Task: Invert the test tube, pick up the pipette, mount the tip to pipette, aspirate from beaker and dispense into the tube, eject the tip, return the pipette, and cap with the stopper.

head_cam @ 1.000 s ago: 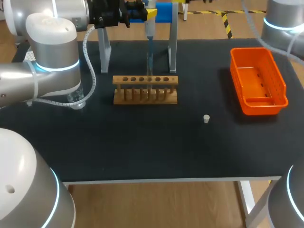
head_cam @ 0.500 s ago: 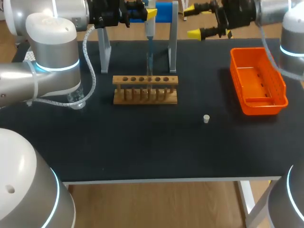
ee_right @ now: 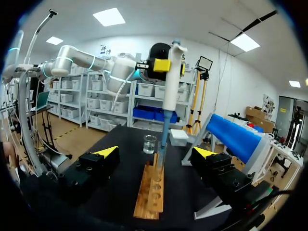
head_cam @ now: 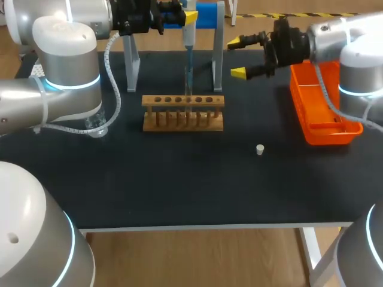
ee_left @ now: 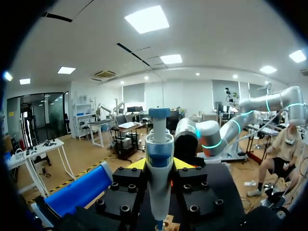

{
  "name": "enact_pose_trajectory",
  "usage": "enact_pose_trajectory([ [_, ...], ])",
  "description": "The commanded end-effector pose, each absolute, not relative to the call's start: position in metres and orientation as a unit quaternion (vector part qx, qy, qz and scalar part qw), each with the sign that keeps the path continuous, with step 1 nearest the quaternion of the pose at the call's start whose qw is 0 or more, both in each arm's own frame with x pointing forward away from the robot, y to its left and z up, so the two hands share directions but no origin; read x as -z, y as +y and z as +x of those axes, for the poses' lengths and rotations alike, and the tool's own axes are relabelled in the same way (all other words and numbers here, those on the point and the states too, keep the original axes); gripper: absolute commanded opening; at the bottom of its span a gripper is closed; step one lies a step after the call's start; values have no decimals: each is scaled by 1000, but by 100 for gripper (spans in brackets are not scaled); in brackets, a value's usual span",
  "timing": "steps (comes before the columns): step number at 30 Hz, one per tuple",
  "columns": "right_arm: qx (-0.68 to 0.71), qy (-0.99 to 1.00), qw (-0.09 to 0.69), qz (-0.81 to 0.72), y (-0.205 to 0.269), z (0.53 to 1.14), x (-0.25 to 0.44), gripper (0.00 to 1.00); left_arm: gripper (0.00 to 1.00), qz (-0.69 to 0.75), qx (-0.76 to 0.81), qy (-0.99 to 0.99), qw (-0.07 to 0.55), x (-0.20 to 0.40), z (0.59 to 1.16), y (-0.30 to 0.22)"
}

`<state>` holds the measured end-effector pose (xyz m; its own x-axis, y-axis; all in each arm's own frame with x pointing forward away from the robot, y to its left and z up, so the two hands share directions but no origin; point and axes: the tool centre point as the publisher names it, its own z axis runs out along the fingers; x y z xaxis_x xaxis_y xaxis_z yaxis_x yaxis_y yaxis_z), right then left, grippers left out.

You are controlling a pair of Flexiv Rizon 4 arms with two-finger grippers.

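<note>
Since the earlier frames our right gripper (head_cam: 237, 58) has come in from the top edge of the head view, right of centre, moving mainly down. It now hangs just right of the stand (head_cam: 218, 54), in the upper middle of the frame, and nothing else has shifted. Its fingers stand wide apart and hold nothing. Our left gripper (ee_left: 159, 164), at the upper left of the head view, is clamped on the pipette (ee_left: 159, 183). The pipette hangs upright with its tip (head_cam: 188, 63) running straight down into the test tube (head_cam: 188, 88). That tube stands upright in a middle hole of the rack (head_cam: 183, 119), at the centre top of the table. What the coming move turns on, we judge, is that the tube's long axis is vertical and it lies to the left of the open right gripper, beyond the stand's leg. In the right wrist view the rack and tube sit straight ahead, between the spread fingers but well apart from them. The right arm is the free one and the nearer. The stopper (head_cam: 260, 149) lies alone, right of centre, also on the right arm's side. The beaker (ee_right: 149, 144) stands to the left of the rack, and we cannot tell how much liquid is in it. At the right edge sits the orange bin (head_cam: 344, 128), and we make out nothing in the part the arm leaves visible.
</note>
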<state>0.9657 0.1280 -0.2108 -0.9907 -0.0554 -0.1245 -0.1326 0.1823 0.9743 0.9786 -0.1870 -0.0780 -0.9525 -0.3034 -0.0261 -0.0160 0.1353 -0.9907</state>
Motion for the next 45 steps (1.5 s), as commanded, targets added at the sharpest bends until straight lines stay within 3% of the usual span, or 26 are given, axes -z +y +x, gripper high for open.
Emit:
enact_pose_trajectory([
  [1, -640, 765, 15, -67, 137, 983, 224, 100, 0, -107, 649, 745, 111, 78, 978, -187],
  [16, -628, 775, -36, -61, 183, 986, 261, 100, 0, -107, 649, 745, 111, 78, 978, -187],
  [45, -564, 825, -19, -35, 246, 982, 289, 100, 0, -107, 649, 745, 111, 78, 978, -187],
])
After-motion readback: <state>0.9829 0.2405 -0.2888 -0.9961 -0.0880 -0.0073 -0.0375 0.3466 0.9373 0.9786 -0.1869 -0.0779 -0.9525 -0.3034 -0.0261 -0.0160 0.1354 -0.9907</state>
